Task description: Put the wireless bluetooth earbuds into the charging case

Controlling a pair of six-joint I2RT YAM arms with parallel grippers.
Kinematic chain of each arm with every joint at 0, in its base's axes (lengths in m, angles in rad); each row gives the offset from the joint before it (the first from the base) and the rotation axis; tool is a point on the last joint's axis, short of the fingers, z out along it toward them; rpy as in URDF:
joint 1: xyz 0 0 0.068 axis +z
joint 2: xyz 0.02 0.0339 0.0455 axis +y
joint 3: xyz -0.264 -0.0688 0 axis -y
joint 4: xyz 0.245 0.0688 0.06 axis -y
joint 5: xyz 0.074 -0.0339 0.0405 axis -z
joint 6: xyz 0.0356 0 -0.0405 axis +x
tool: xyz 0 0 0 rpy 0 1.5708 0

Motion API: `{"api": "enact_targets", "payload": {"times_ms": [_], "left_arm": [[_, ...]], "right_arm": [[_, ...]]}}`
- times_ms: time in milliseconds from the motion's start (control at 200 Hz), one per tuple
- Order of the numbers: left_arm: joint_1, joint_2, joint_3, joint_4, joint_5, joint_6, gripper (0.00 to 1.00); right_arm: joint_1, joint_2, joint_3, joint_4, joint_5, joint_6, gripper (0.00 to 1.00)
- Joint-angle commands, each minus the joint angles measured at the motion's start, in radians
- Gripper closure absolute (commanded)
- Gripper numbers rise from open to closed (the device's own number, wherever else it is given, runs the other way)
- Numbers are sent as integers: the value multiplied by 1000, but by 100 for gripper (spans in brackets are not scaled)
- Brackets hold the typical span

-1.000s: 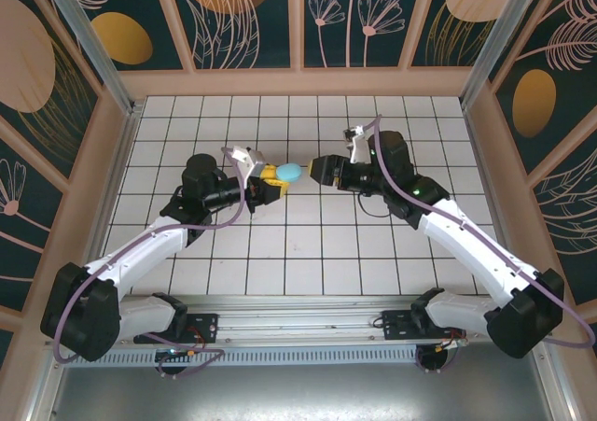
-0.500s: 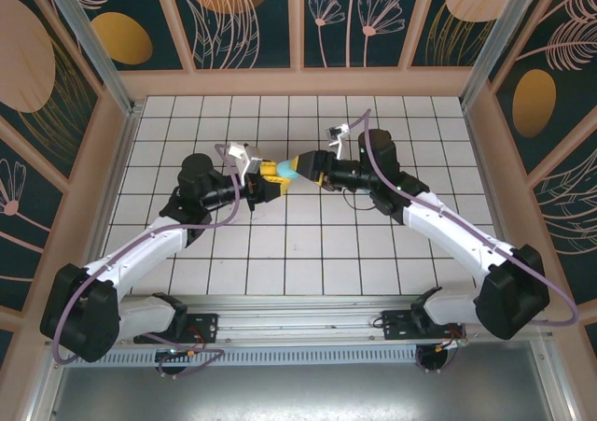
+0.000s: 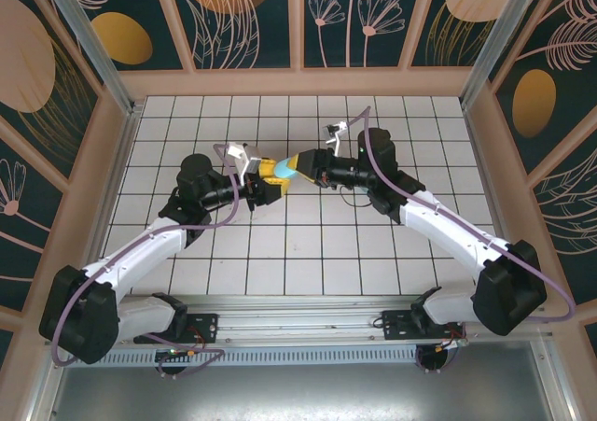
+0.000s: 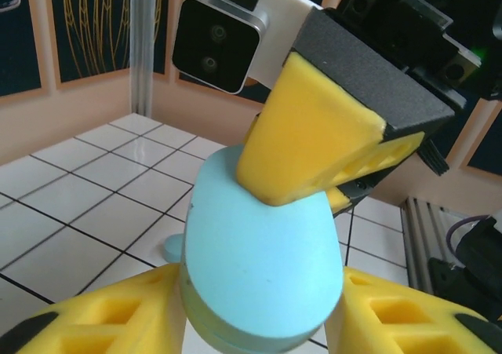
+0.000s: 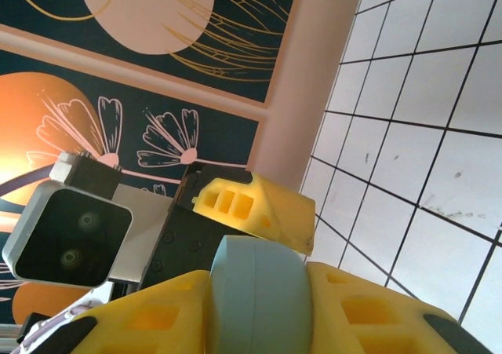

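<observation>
You are looking at a robot test cell, a lab rig rather than a lived-in room. A white tiled floor [image 3: 308, 244] with a black grid is boxed in by printed floral wall panels [image 3: 242, 20] and aluminium posts [image 3: 89, 38]. The 2 arms, left arm [image 3: 140, 248] and right arm [image 3: 457, 234], are bolted to a metal rail [image 3: 298, 309].

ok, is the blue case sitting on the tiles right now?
No, the light-blue case is up off the tiles, flanked by the left hand, with the right hand closed on it.
</observation>
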Motion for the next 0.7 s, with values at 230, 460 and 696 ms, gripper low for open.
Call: {"api": "enact_targets", "payload": {"times_ms": [230,460,696], "left_arm": [[-2,-103,-47,-104,-168,71,11],[-2,-171,-72,-232,-383,110,9],[-2,-191,-90,-301,-513,105,9]], "right_arm": [[-73,32,-10,83,15,48,81],[-114,242,98,-14,48,-103,82],[-128,639,317,-15,-7,-138,85]]}}
